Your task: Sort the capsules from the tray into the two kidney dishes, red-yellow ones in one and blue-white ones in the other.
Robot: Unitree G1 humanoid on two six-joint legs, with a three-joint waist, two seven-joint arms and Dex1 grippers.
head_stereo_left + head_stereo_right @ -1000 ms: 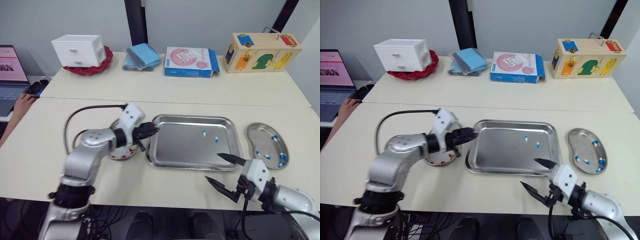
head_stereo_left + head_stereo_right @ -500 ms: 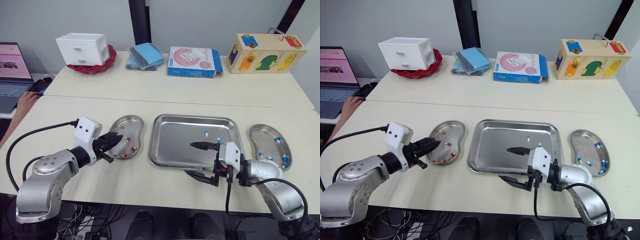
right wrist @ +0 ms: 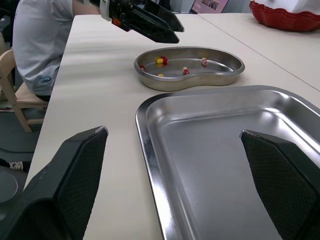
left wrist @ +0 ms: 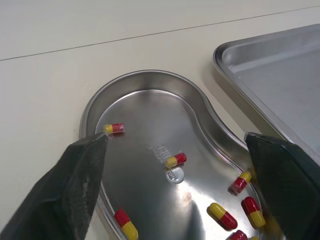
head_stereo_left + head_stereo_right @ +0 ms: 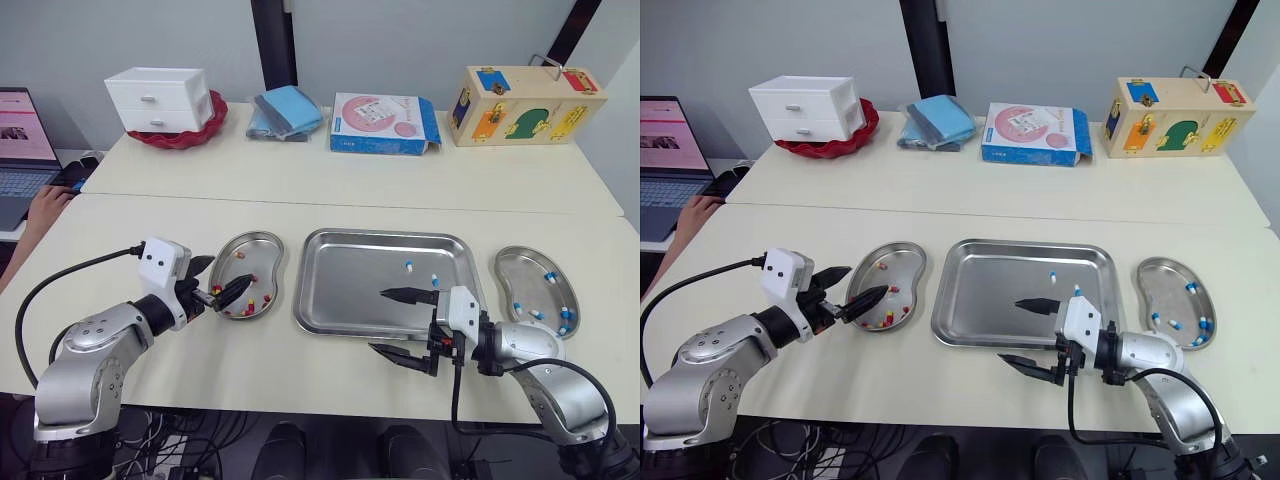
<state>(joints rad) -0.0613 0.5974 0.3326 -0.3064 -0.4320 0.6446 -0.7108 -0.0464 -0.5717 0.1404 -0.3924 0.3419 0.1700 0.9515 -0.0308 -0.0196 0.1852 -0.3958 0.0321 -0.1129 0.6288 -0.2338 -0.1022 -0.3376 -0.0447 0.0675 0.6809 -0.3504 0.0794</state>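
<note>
Left tool (image 5: 228,272) spread beside the shiny steel kidney dish (image 5: 258,250) of red-yellow capsules (image 4: 176,160); right tool (image 5: 378,320) spread at the rectangular steel tray's (image 5: 350,280) near edge, both empty.

Tray (image 5: 350,290), left kidney dish (image 4: 145,115) and right kidney dish (image 5: 522,272) are recorded as polished, reflective metal; red-yellow capsules (image 4: 222,216) glossy; table (image 5: 330,215) matt, smooth.

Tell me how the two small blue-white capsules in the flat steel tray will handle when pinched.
Smooth and rounded, the blue-white capsules likely roll or skid on the steel tray. Tiny beside the open right gripper, they are probably light and easily squirted out.
</note>
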